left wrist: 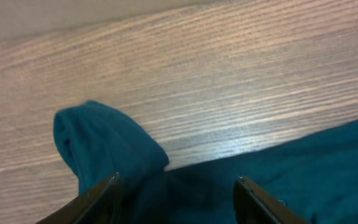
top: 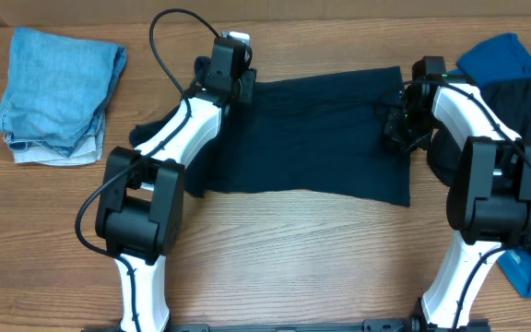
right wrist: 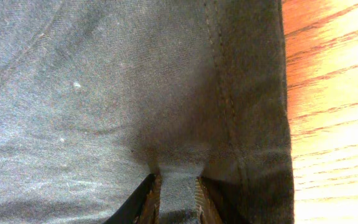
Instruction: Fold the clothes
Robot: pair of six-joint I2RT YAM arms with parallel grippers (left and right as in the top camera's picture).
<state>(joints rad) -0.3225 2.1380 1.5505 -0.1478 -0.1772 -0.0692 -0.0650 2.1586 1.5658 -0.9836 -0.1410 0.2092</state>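
Right pincer (right wrist: 178,191) is slightly open over the dark shirt (top: 312,129), with the cloth lying flat under its two fingers just inside the stitched hem at the shirt's right edge. Left pincer (left wrist: 178,200) stands at the far left corner of the same shirt, its jaws spread wide. Cloth lies between and under them, and they are not clamped on it. A bunched corner (left wrist: 98,149) of the fabric sticks out onto the wood just beyond the left finger.

The shirt lies spread out flat in the middle of the table (top: 275,249), roughly rectangular, between the two arms. Its near edge runs fairly straight and its left side is partly hidden under the left arm.

At the right end of the table, behind the right arm, a bright blue garment (top: 496,57) and a dark garment (top: 528,101) lie heaped, touching each other. Well apart, at the far left corner, sits a folded stack of pale blue cloth (top: 58,92).
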